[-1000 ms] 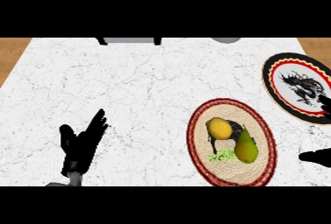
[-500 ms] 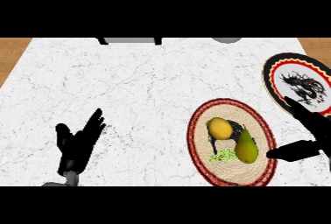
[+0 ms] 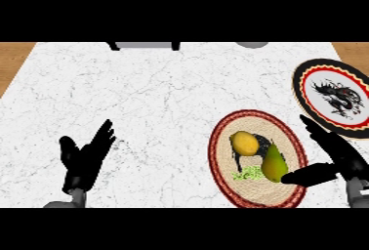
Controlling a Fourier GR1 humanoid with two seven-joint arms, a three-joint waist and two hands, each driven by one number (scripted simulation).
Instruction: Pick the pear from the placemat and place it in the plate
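My right hand point(image 3: 338, 158) sits just beside the pear point(image 3: 274, 163) on the placemat point(image 3: 225, 171), fingers straight, thumb nearly touching it. The plate point(image 3: 306, 80) is cut off at the edge; my left hand point(image 3: 83, 161) rests open on the table point(image 3: 158, 93).

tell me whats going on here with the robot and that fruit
The robot's right hand is open beside the green pear, its thumb close to the fruit and its fingers pointing up toward the black, red-rimmed round plate. The pear lies on the round woven placemat with a red border, next to a yellow-orange fruit. Nothing is held yet. The left hand rests open on the white marble counter.
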